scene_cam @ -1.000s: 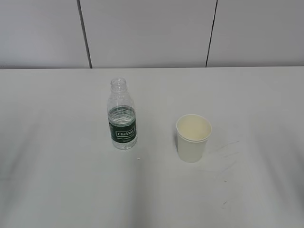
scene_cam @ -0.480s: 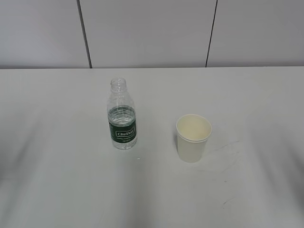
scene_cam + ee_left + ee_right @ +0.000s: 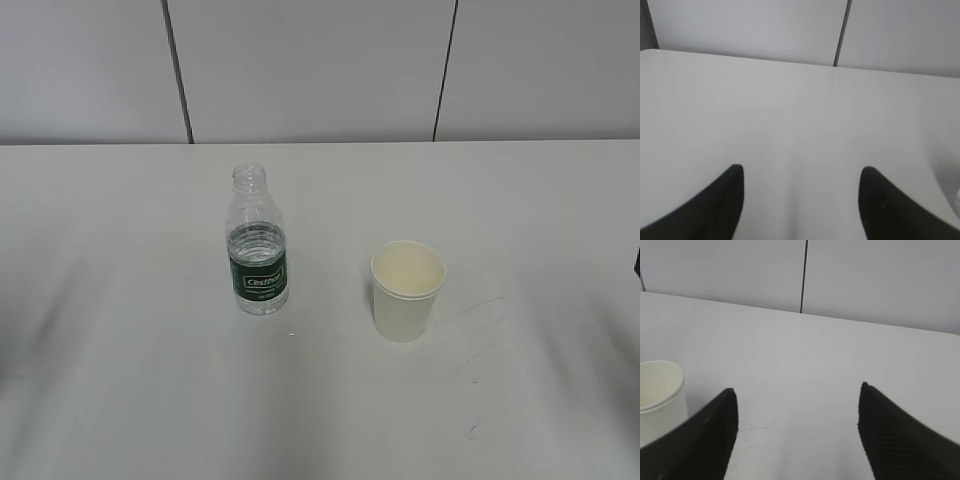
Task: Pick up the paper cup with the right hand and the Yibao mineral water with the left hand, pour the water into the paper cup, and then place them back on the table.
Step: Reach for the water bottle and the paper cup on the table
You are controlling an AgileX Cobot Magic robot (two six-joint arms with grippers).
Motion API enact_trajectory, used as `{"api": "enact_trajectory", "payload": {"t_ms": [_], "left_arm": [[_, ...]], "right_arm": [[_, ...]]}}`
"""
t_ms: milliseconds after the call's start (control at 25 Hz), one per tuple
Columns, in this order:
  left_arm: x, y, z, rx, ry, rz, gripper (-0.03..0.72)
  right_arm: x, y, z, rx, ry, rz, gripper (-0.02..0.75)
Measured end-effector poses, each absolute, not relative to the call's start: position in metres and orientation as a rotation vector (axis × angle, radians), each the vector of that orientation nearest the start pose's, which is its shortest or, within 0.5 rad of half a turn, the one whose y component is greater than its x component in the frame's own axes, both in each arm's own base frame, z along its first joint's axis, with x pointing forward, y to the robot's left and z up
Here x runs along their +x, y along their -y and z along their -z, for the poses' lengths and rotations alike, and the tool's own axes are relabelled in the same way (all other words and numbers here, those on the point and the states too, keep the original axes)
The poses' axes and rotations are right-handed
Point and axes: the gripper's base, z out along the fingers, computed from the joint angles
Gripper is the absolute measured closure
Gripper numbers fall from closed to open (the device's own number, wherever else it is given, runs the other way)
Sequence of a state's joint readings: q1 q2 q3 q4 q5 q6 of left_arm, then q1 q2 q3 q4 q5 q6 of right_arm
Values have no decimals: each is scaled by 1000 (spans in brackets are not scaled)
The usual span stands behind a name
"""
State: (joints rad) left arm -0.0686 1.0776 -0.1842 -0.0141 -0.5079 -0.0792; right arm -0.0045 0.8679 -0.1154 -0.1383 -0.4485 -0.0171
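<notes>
From outside, the uncapped bottle stands left of the white cup on the table, both untouched: the approach step, I judge. The left hand gapes empty over bare table. The right hand, wide and empty, must shift left toward the cup.

Soft, even light is falling on the table, leaving only faint grey shadows spreading around the cup. Nothing is glaring. In both wrist views the near black fingers are looking slightly blurred.
</notes>
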Motion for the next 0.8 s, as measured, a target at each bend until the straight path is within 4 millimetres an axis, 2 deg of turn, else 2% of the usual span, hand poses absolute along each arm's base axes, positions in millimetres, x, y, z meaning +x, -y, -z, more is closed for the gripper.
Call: {"api": "enact_trajectory", "payload": {"t_ms": [280,520,680,800], "left_arm": [[184,12,-184,-27,-1923,100,239],[190,13,-183,-11,-1870,103,239],[196,24,-181,170,-1802,127,240],[200,31,-174,275,-1791,160,254]], "right_arm": [[160,-6,-195,-161,-1803,23,153],[175,-10,-182,-175,-1794,-27,153],[185,-18,-172,-263,-1771,-91,153],[189,-23,-156,-319,-1827,-133,153]]}}
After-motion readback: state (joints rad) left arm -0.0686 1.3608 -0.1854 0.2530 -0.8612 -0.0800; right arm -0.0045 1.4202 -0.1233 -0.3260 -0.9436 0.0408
